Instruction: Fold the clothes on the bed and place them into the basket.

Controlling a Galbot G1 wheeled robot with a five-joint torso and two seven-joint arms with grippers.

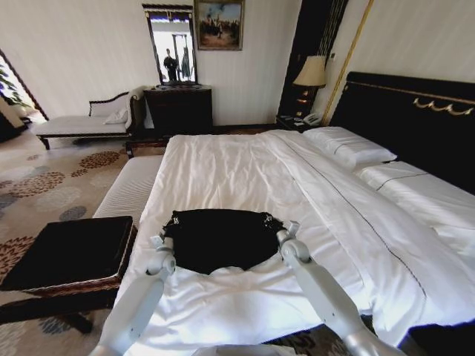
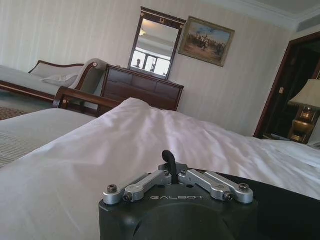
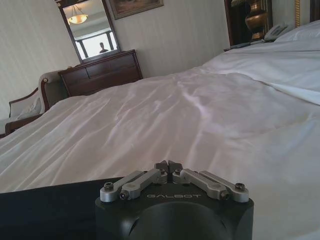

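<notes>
Between the left gripper (image 1: 161, 240) and right gripper (image 1: 288, 231), the soft black T-shirt (image 1: 220, 239) was pinched, apparently, by closed fingers; uneven pulling could bunch it.

Your right gripper (image 3: 169, 165) sits low over the bed (image 3: 200, 115), its fingers (image 3: 169, 165) pressed together at the tips. Black shirt (image 3: 45, 210) fabric lies just beside it on the white duvet. Beyond stand a dark dresser (image 3: 100, 75) and a mirror (image 3: 90, 30).
</notes>
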